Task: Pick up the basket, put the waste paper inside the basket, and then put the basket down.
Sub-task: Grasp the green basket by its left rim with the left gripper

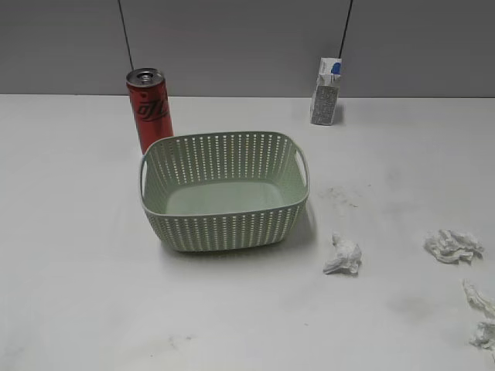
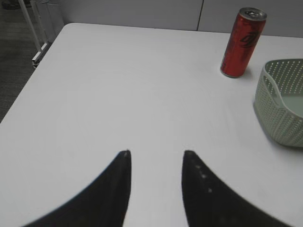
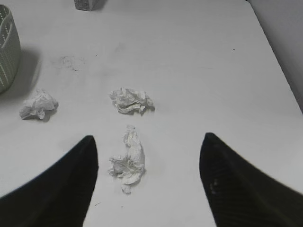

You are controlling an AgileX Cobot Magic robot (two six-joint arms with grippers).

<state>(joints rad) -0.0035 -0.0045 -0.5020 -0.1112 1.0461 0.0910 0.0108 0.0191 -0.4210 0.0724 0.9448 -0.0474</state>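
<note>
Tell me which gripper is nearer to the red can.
Left. The left gripper hangs open over bare table with the red can ahead to its right. The right gripper is over the waste paper, beyond the basket, and its view shows no can.

The table (image 1: 77, 294) is viewed at a downward slant from its front edge. Its left and right halves are seen from the low wrist cameras; the basket (image 1: 224, 189) is shared.
</note>
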